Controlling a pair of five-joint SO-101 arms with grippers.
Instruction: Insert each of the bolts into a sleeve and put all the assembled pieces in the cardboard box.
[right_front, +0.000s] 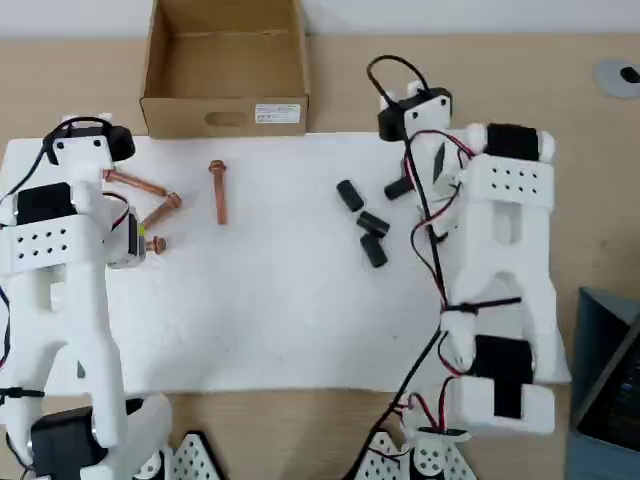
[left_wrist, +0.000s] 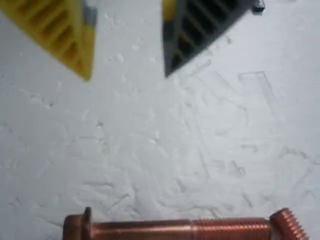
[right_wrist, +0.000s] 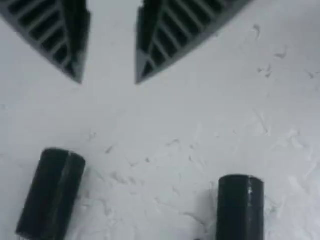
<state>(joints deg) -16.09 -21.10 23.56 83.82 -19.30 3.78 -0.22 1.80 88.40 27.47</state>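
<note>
We see our left gripper (left_wrist: 127, 70) wide open, holding nothing, near a copper bolt (left_wrist: 170, 230) on the white mat (right_front: 280, 300). Our right gripper (right_wrist: 109, 75) is likewise open and empty near two black sleeves (right_wrist: 50, 195). The cardboard box (right_front: 225, 115) stands beyond the mat on the desk (right_front: 280, 425).

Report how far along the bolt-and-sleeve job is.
Nothing is done yet: the bolts lie bare, the sleeves lie apart from them, and none is in the cardboard box. Nothing is in hand: the left gripper hangs open near the bolts, the right gripper open near the sleeves. Every insertion and boxing is left.
</note>
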